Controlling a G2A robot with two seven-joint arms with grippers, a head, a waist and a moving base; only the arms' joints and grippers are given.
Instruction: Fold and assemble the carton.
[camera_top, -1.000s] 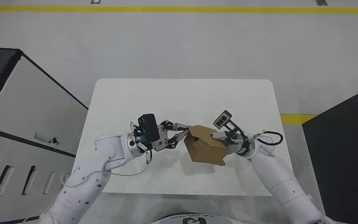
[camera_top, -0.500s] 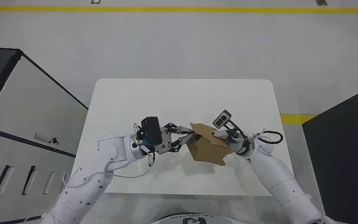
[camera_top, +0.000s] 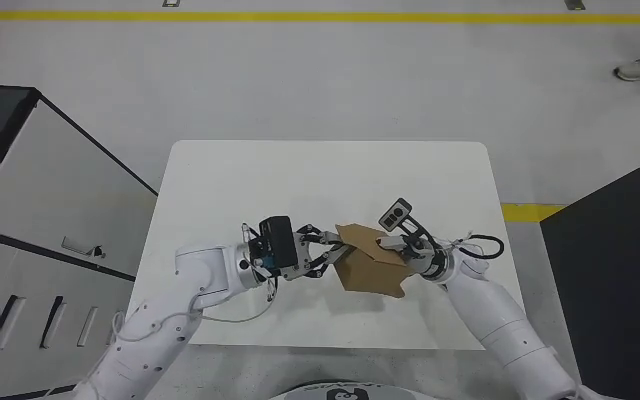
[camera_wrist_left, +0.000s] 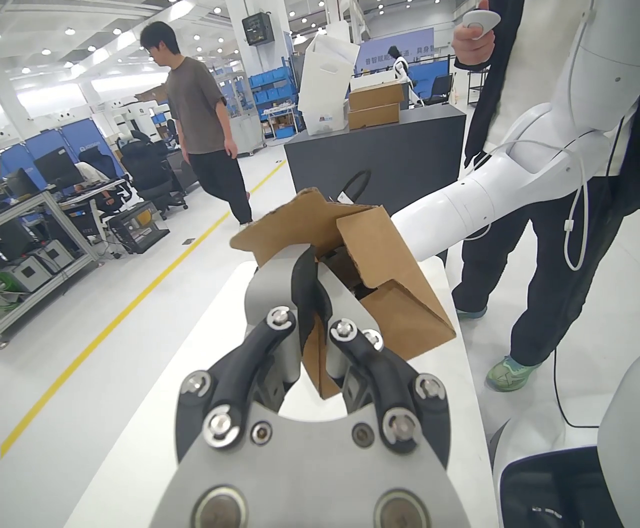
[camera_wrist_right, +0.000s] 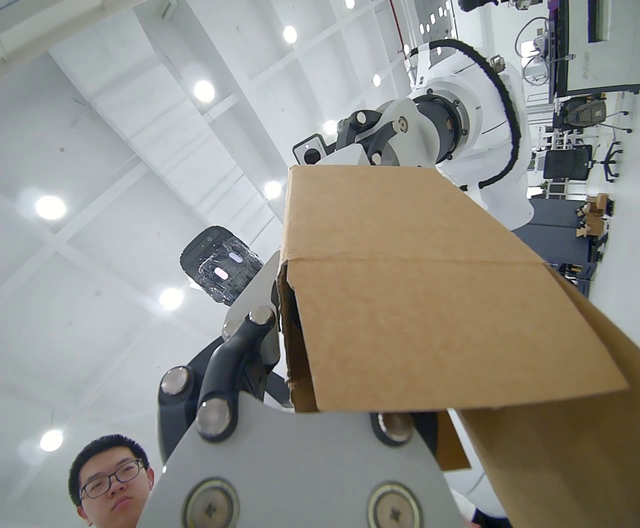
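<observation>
Presently the left gripper is pinched tight on a flap edge of the carton. The right gripper clamps the opposite wall, its inner finger hidden by cardboard. The carton sits between both arms over the middle of the table, long axis running gripper to gripper, open end facing the left arm. It is plain brown corrugated board, flaps splayed and half folded. Its base is clear of the table.

The left claw is pinching the carton's near edge. Its flaps are standing open above the white surface.
</observation>
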